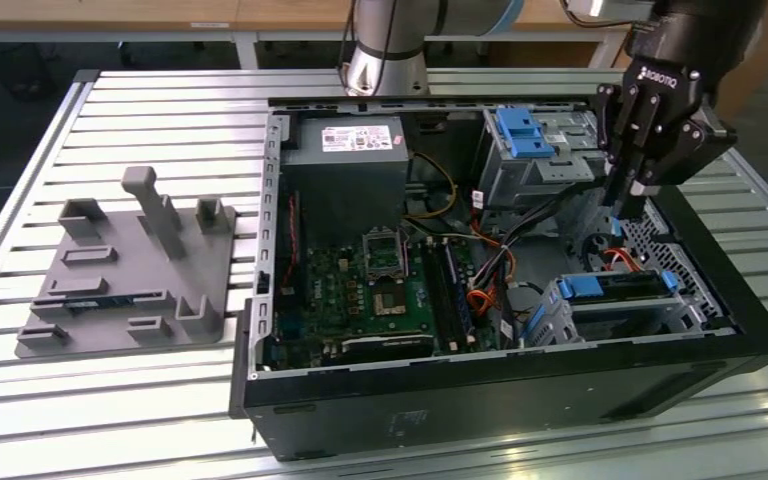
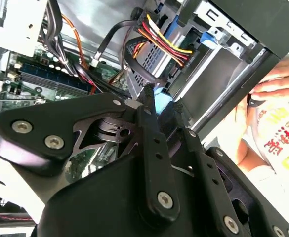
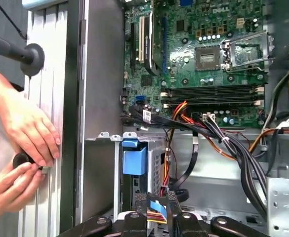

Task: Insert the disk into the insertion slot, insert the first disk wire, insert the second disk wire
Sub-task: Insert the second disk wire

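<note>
Open computer case [image 1: 491, 385] on slatted metal table [image 1: 157, 100], disk [image 1: 618, 287] sitting in insertion slot [image 1: 688, 312] at exterior view's right, black gripper [image 1: 624, 200] hanging over loose wires [image 1: 544, 215] nearby, grey fixture [image 1: 104, 290] at exterior view's left.

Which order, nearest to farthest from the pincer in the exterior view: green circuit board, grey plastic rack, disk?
1. The disk, just below the pincer.
2. The green circuit board, inside the case.
3. The grey plastic rack, outside it, exterior view's left.
</note>
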Tool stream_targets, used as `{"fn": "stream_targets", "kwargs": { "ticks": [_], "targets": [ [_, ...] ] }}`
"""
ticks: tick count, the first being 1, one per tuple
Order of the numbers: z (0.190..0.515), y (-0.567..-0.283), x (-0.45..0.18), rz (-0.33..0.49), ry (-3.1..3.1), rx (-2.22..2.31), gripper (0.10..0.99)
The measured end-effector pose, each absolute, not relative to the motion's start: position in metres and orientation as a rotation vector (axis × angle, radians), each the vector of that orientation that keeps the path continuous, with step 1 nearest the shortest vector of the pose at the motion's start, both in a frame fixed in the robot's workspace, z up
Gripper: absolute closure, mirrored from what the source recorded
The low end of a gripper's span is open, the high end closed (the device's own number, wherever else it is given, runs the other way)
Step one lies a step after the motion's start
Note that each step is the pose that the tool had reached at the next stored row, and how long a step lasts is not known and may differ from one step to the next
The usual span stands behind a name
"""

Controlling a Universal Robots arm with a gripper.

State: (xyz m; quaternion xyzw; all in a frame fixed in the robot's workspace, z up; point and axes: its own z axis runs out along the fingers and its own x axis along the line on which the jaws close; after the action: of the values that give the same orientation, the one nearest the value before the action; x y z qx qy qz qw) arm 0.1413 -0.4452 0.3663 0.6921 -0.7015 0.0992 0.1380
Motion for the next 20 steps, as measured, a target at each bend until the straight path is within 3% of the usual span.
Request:
{"fn": "stream_targets", "kwargs": {
  "ticks": [15,20],
  "targets": [
    [0.352,-0.445,0.132,0.401,-1.977,2.056,0.788],
    [0.345,-0.445,0.132,0.398,-2.027,1.994,0.788]
  ]
}}
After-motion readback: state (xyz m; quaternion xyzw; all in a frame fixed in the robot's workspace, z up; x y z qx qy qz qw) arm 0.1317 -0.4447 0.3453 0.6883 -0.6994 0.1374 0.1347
